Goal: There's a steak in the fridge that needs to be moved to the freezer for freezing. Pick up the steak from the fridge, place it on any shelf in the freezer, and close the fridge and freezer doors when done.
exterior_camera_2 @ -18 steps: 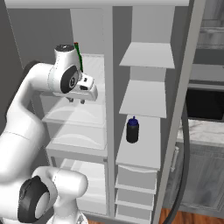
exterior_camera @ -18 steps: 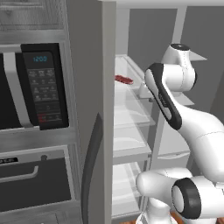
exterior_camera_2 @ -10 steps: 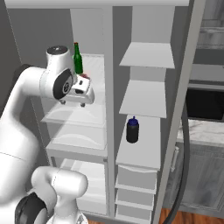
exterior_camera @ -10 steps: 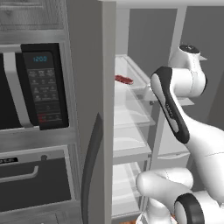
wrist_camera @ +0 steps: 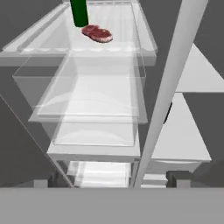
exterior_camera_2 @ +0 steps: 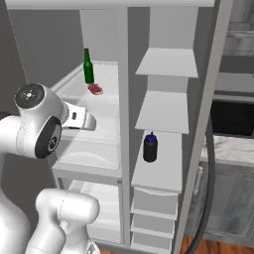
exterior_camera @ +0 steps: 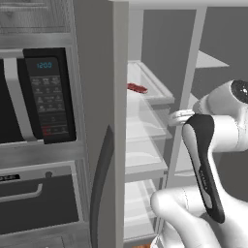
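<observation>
Tool (wrist_camera: 112, 181) faces steak (wrist_camera: 97, 33); right base reveals freezer's dark bottle (exterior_camera_2: 150, 147).

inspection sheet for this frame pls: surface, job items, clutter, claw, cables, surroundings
Surface: glass shelf in the fridge, holding the steak.
Job's things: steak flat on that shelf, untouched; freezer open, its upper two shelves bare; both doors open, left door edge-on.
Clutter: green bottle upright just behind the steak; dark jar on a lower freezer shelf.
Claw: tips low in the hand view, below and short of the steak, holding nothing; open or shut cannot be told.
Cables: nothing seen.
Surroundings: microwave left of the unit.
</observation>
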You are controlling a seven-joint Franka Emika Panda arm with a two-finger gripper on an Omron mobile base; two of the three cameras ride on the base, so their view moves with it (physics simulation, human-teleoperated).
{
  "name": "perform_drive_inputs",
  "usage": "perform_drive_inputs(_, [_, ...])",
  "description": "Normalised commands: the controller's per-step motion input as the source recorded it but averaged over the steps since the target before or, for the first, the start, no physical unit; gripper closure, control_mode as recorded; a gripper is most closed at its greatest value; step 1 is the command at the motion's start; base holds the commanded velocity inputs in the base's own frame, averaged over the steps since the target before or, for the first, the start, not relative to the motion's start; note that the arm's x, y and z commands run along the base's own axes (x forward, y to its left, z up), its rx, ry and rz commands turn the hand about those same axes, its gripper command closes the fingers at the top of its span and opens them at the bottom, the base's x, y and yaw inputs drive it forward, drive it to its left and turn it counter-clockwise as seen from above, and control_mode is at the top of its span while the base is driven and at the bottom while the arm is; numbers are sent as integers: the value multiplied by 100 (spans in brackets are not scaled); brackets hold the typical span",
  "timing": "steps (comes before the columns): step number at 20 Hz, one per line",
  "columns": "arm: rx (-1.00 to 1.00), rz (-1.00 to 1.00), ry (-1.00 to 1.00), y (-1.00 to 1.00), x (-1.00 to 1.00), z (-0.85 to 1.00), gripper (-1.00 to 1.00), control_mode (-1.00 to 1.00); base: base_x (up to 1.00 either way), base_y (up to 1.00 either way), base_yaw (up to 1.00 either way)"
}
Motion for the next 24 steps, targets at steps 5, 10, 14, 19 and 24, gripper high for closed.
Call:
perform_drive_inputs(5, [-1, 6, -22, 8, 0, 61, -100, -100, 0, 0, 0])
perform_drive_inputs(10, [-9, 7, -2, 21, 0, 68, -100, -100, 0, 0, 0])
perform_drive_inputs(14, [-18, 9, 0, 35, 5, 48, -100, -100, 0, 0, 0])
perform_drive_inputs(19, [-12, 15, 1, 8, 27, 9, -100, -100, 0, 0, 0])
perform_drive_inputs(24, [-12, 16, 0, 5, 34, -1, -100, -100, 0, 0, 0])
